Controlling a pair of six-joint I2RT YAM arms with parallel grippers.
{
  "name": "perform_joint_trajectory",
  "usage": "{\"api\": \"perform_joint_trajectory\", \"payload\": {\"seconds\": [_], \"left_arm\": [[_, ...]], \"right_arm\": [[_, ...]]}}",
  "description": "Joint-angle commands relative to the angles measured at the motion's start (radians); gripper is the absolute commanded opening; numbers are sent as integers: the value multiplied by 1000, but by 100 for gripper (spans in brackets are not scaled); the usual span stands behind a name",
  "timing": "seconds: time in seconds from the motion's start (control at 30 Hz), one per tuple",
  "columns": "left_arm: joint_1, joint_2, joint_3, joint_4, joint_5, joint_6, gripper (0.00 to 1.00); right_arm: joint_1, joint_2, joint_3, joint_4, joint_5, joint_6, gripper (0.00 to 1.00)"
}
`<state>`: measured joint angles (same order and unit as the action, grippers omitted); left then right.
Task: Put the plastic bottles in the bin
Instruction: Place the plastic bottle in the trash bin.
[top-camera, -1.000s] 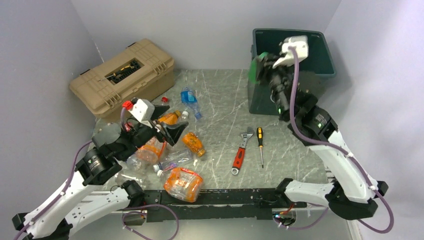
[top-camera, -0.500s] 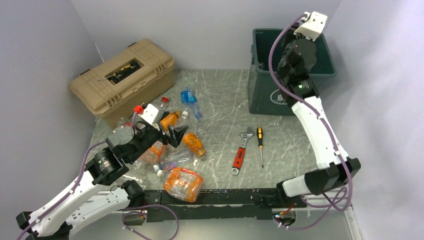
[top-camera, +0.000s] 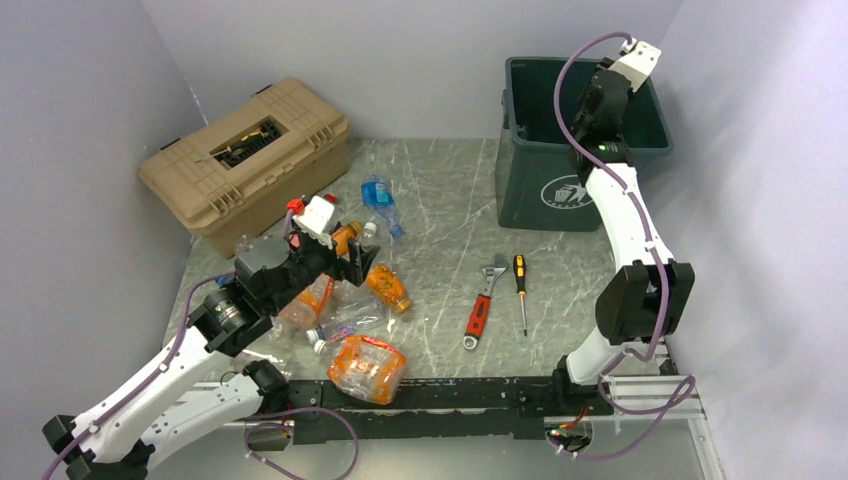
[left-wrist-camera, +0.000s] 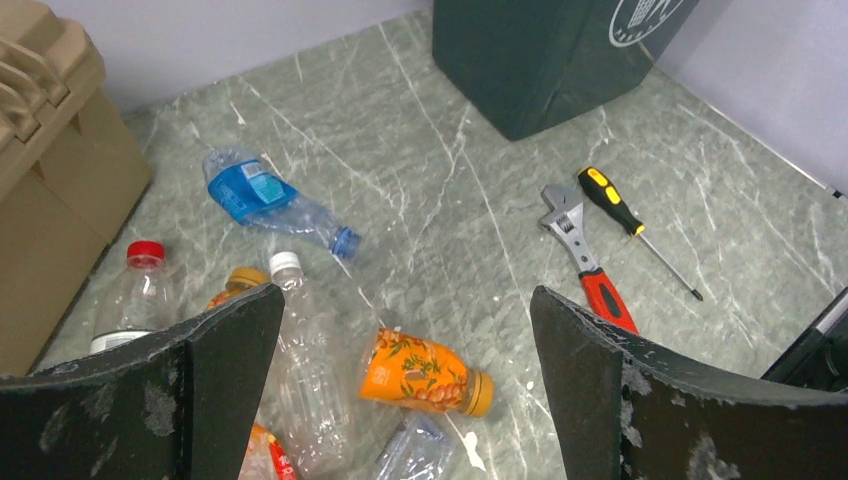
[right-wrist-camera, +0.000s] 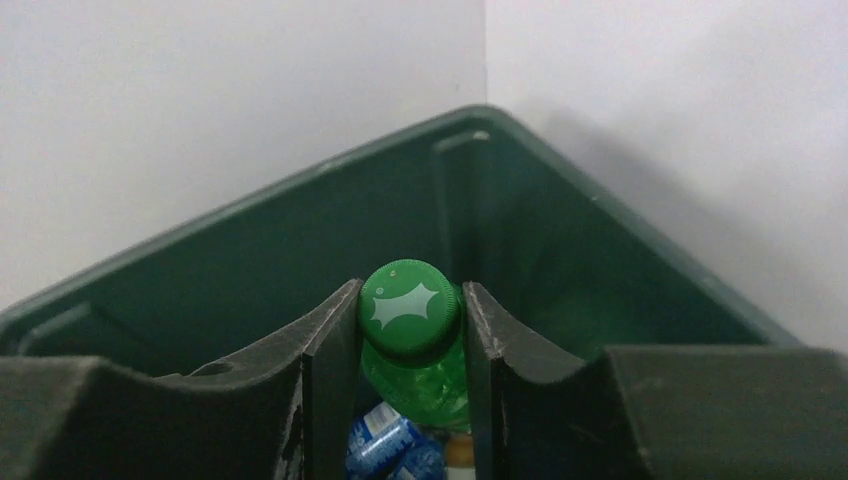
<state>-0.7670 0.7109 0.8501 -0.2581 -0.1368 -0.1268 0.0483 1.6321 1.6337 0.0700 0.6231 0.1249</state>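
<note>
Toolbox: the tan toolbox (top-camera: 245, 160) sits at the far left of the table (top-camera: 440, 190). It is no part of the job.

Left fingers: the left fingers (left-wrist-camera: 225, 350) are spread wide with nothing between them, poised above the heap of loose bottles.

Loose bottles: all lie on the table, well apart from the bin. A red-capped bottle (left-wrist-camera: 135, 290) stands near the toolbox and a blue-labelled bottle (left-wrist-camera: 262, 200) lies beyond it. A clear white-capped bottle (left-wrist-camera: 300, 370) lies just beside an orange-labelled bottle (left-wrist-camera: 420, 372). A large crushed orange bottle (top-camera: 366, 367) lies nearest the arm bases.

Tools: the red-handled wrench (top-camera: 482, 308) and the screwdriver (top-camera: 520, 290) lie side by side between the heap and the bin.

Bin: the dark green bin (top-camera: 540, 195) stands at the far right corner. At least one blue-labelled bottle (right-wrist-camera: 385, 445) already lies inside.

Right fingers: the right fingers (right-wrist-camera: 330, 345) are opening around the capped neck of a green bottle (right-wrist-camera: 420, 385), which hangs below them over the bin's inside.

Risk, right: the loosening hold is only at the neck, so the bottle may swing. If it is let go close to a wall, it could strike the rim and tumble out.

Risk, left: the bottles lie packed and crushed. Wide fingers may catch two at once, or squeeze one so that it skids towards the tools.
</note>
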Motion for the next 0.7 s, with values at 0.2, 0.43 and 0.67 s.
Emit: {"api": "perform_joint_trajectory", "payload": {"seconds": [0.2, 0.43, 0.67], "left_arm": [[7, -23, 1, 25, -1, -26, 100], [9, -25, -1, 22, -13, -37, 100], [9, -45, -4, 5, -140, -39, 100]], "right_arm": [[-25, -59, -48, 61, -135, 103, 98], [-12, -238, -80, 164, -464, 252, 100], [309, -388, -93, 54, -660, 173, 100]]}}
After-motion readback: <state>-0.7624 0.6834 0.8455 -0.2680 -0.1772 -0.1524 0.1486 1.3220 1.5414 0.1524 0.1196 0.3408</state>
